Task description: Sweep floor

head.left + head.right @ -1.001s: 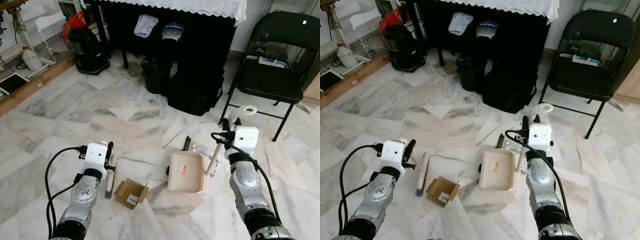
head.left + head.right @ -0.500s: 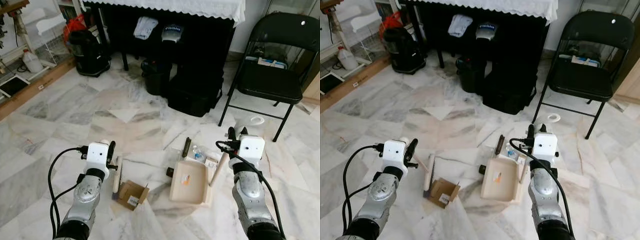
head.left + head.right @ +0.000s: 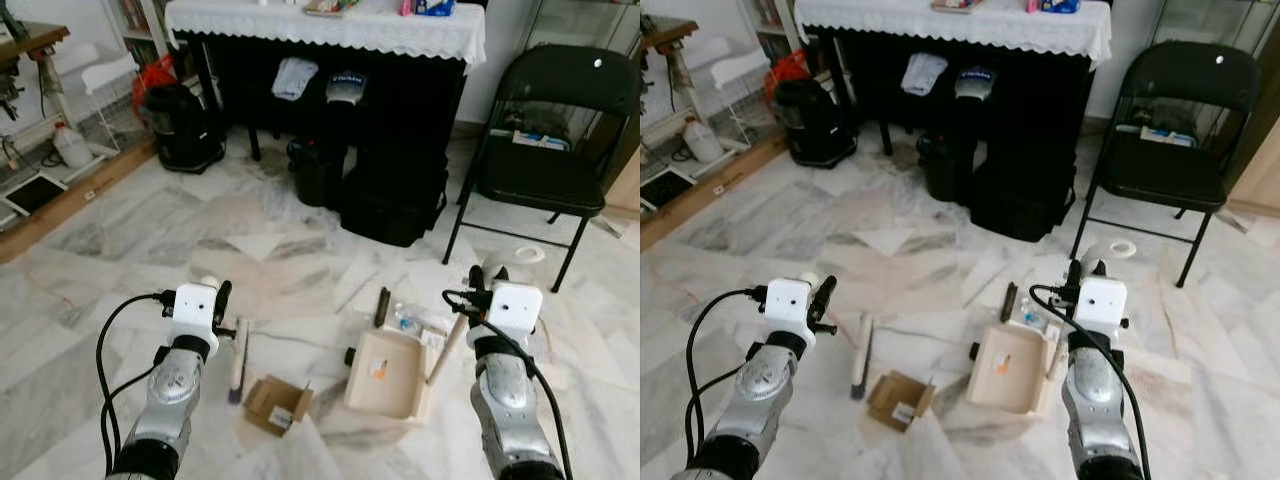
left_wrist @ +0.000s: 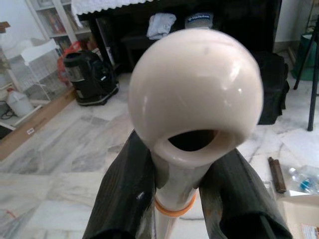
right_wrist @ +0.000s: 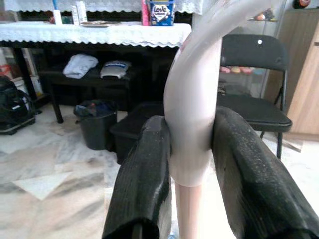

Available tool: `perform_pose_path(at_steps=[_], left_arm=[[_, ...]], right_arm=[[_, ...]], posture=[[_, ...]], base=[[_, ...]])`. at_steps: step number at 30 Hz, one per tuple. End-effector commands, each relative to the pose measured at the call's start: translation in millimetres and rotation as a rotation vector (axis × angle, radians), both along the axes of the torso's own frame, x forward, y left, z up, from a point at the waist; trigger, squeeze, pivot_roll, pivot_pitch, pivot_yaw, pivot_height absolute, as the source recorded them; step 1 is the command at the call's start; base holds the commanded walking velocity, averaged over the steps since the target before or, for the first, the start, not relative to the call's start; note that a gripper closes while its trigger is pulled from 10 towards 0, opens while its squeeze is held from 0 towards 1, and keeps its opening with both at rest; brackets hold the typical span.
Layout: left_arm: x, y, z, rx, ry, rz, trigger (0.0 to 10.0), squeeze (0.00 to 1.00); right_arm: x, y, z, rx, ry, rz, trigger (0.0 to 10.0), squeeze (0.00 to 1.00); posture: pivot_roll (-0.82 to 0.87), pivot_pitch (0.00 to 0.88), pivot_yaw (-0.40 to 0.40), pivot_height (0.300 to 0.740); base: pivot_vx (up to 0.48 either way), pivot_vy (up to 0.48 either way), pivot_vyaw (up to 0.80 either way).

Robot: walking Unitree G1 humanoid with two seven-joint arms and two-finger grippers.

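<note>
Floor: marble tiles (image 3: 120, 230) run under both your arms.
Left end effector (image 4: 179, 174): your fingers are clamped on the cream brush handle (image 4: 194, 84); the brush (image 3: 239, 358) slants down to the floor.
Right end effector (image 5: 192, 164): clamped on the pale dustpan handle (image 5: 192, 109).
Dustpan (image 3: 387, 373): on the floor, between your arms.
Cardboard box (image 3: 277, 404): on the floor, just beside the brush tip.
Plastic bottle (image 3: 408, 321): just beyond the dustpan.
Folding chair (image 3: 545, 165): farther off, to your right.
Worktop (image 3: 330, 25): at the back, draped in white lace.
</note>
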State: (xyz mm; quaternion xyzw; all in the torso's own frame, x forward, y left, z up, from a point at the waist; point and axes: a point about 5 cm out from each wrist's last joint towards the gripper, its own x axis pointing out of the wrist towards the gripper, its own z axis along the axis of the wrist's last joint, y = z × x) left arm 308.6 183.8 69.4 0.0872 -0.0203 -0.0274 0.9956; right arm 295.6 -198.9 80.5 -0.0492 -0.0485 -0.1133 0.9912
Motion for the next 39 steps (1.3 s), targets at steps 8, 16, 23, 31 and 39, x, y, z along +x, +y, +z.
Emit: perform_pose_path(at_steps=[8, 16, 23, 31, 39], left_arm=[[7.4, 5.1, 15.9, 0.006, -0.058, 0.007, 10.0, 0.0], [8.0, 4.7, 16.7, 0.002, -0.059, 0.007, 10.0, 0.0], [8.1, 4.2, 17.1, -0.001, -0.059, 0.01, 10.0, 0.0], [8.8, 4.5, 17.7, 0.001, -0.058, 0.012, 10.0, 0.0], [9.3, 5.3, 18.5, 0.004, -0.058, 0.012, 10.0, 0.0]], right_arm=[[4.3, 6.1, 14.1, 0.017, -0.062, 0.009, 10.0, 0.0], [6.3, 6.6, 15.2, 0.028, -0.056, -0.001, 10.0, 0.0], [7.1, 8.3, 16.4, 0.021, -0.06, 0.002, 10.0, 0.0], [7.7, 9.6, 17.5, 0.021, -0.063, 0.005, 10.0, 0.0], [8.1, 11.4, 18.8, 0.022, -0.072, 0.016, 10.0, 0.0]], posture=[[-0.02, 0.024, 0.07, 0.74], [-0.01, 0.035, 0.072, 0.74], [-0.01, 0.051, 0.072, 0.74], [-0.01, 0.062, 0.072, 0.74], [-0.01, 0.063, 0.074, 0.74]], base=[[0.0, 0.325, -0.39], [0.0, 0.328, 0.0], [0.0, 0.327, -0.44], [0.0, 0.329, 0.0], [0.0, 0.325, 0.0]])
